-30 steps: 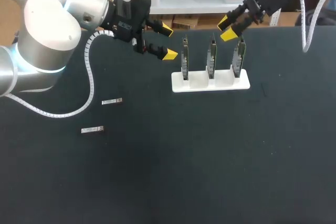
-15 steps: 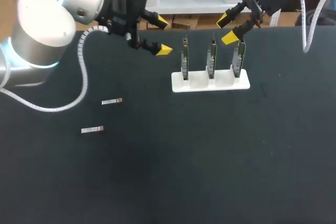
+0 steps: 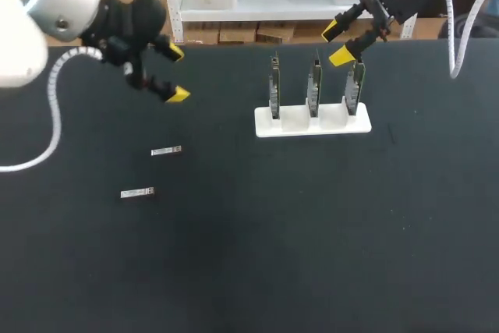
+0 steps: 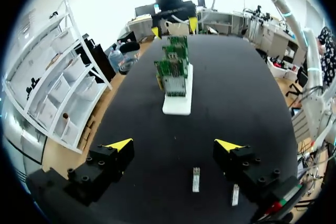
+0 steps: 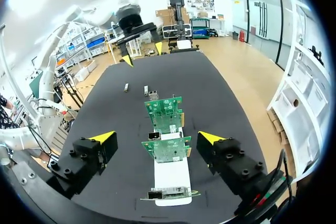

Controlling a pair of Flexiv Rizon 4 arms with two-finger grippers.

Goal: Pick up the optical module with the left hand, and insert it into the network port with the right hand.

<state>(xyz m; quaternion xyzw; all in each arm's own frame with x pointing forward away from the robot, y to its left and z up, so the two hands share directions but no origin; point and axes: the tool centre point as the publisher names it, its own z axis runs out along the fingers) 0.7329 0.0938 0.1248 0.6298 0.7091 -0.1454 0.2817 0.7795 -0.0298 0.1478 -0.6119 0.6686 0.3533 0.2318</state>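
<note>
Two small silver optical modules lie on the black table, one (image 3: 166, 150) farther back and one (image 3: 137, 193) nearer the front left. My left gripper (image 3: 173, 74) hangs open and empty behind them; in the left wrist view both modules (image 4: 196, 179) (image 4: 234, 194) lie just beneath its fingers (image 4: 119, 144). A white stand (image 3: 312, 124) holds three upright green boards with network ports (image 3: 313, 87). My right gripper (image 3: 337, 44) is open above the rightmost board (image 3: 355, 87). In the right wrist view that gripper (image 5: 156, 138) straddles the row of boards (image 5: 167, 149) without touching them.
The table's back edge (image 3: 234, 43) runs close behind both grippers. Black tabletop (image 3: 273, 232) stretches in front of the stand and to the right of the modules. My left arm's white cable (image 3: 53, 115) loops over the table's left side.
My left arm has swung left, away from the stand, to a spot behind the modules. My right gripper's fingers have spread wider above the rightmost board.
</note>
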